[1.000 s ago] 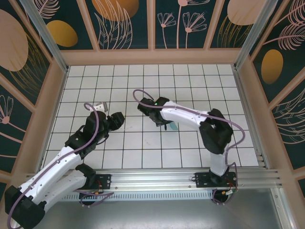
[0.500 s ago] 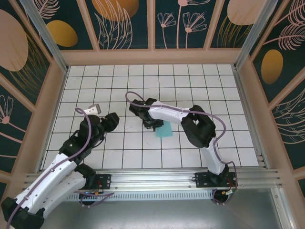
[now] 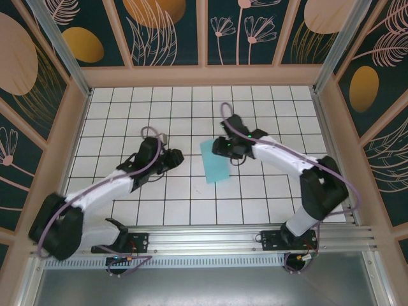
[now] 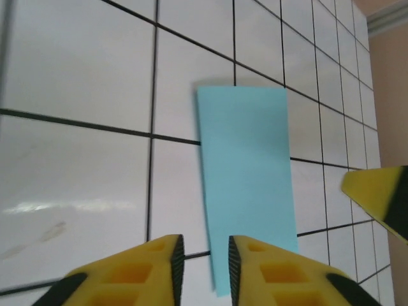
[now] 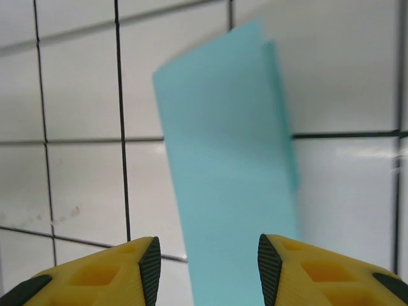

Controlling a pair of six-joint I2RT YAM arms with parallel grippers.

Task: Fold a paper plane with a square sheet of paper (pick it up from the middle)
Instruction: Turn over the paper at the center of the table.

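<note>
Lying folded just in half at the middle of the surface [image 3: 268, 197], the paper [image 3: 214, 160] lacks its plane folds; the left claw [image 4: 206, 247] is barely open, the right claw [image 5: 209, 250] wide, both empty.

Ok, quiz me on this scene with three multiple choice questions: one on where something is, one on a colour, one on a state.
1. Where is the paper?
A. On the tiles, between the left gripper and right gripper
B. In a box
C. On a shelf

2. What colour is it?
A. Red
B. Yellow
C. Light blue

3. What state is it in?
A. Crumpled ball
B. Folded into a flat rectangle
C. Finished pointed plane

Answers:
1 A, the top view shows it on the tiles between both grippers.
2 C, every view shows it light blue.
3 B, the right wrist view shows two offset layers lying flat.
</note>
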